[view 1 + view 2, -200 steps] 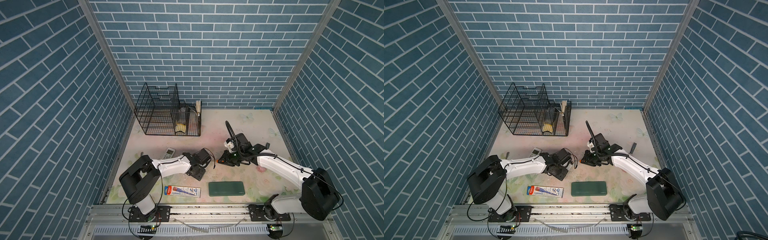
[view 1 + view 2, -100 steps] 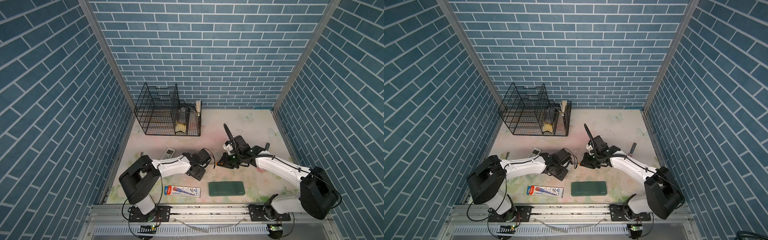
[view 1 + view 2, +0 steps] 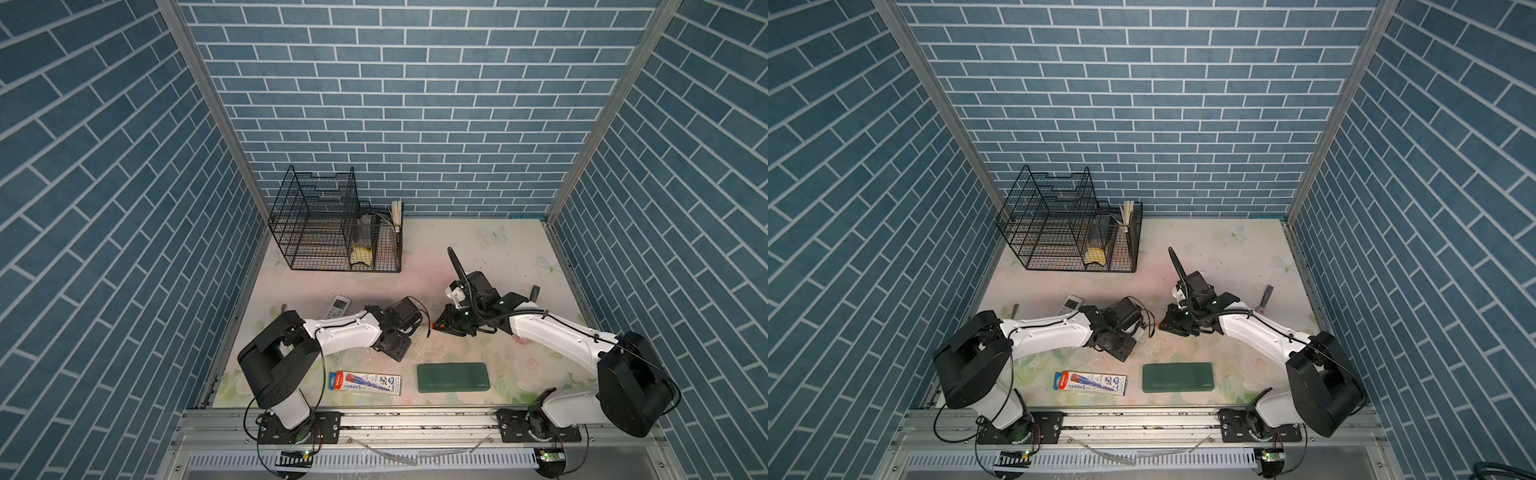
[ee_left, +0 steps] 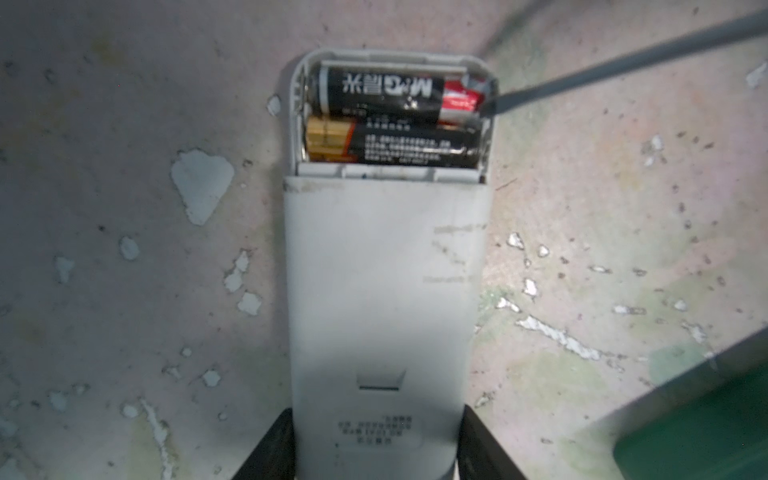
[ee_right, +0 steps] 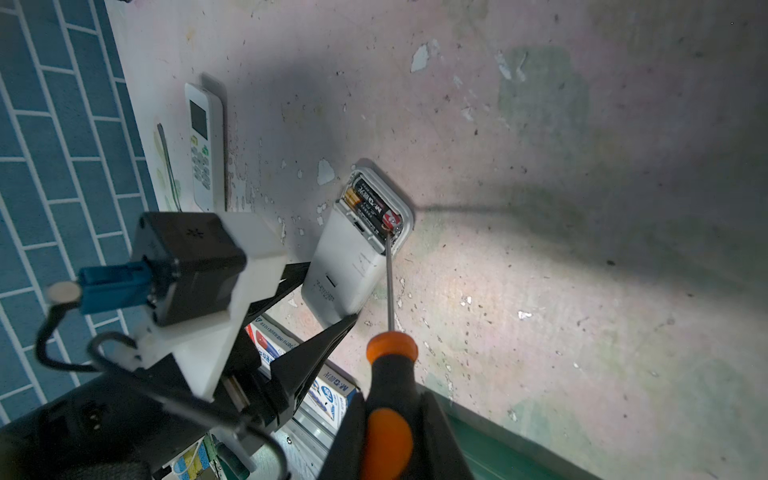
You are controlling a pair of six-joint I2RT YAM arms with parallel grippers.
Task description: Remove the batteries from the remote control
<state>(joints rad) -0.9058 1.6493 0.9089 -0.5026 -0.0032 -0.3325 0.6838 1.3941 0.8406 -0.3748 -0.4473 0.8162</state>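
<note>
Two batteries (image 4: 395,120) lie side by side in the open end of the remote control (image 4: 386,299), clamped by the left tool (image 4: 374,449). Right tool (image 5: 390,440) grips the screwdriver (image 5: 390,390), tip at the compartment's edge; bare counter (image 5: 582,249) beyond.

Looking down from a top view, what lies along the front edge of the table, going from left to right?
Left arm's base → red-and-white printed box → dark green flat case → right arm's base.
</note>
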